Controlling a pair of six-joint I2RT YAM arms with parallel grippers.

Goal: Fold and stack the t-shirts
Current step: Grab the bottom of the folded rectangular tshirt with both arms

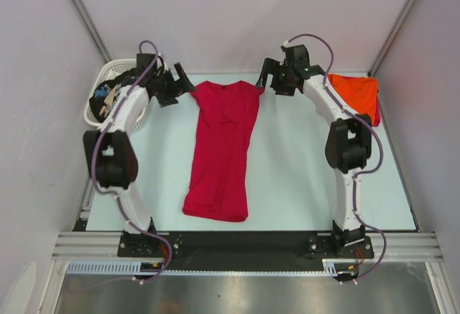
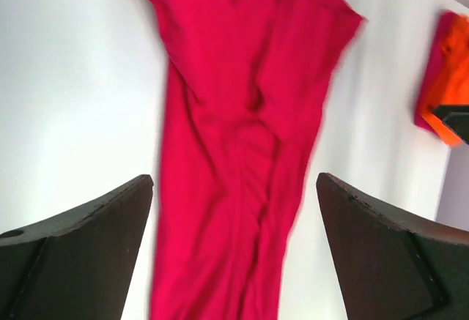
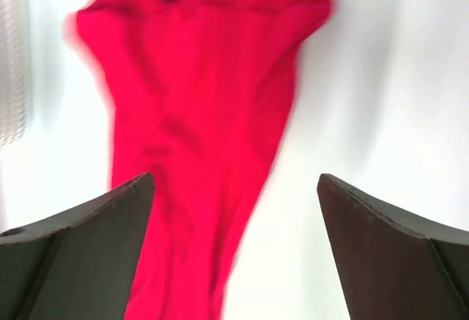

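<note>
The crimson-red t-shirt [image 1: 221, 149] lies stretched lengthwise on the table, folded narrow, collar at the far end. It also shows in the left wrist view [image 2: 242, 129] and the right wrist view [image 3: 198, 108]. My left gripper [image 1: 180, 84] is open and empty, just left of the shirt's far left shoulder. My right gripper [image 1: 267, 78] is open and empty, just right of the far right shoulder. The orange t-shirt [image 1: 357, 93] lies folded at the far right and shows in the left wrist view [image 2: 448, 78]. The black t-shirt [image 1: 108, 93] sits in the basket.
A white lattice basket [image 1: 97, 113] stands at the far left, partly behind my left arm. White walls close in the table on three sides. A metal rail runs along the near edge.
</note>
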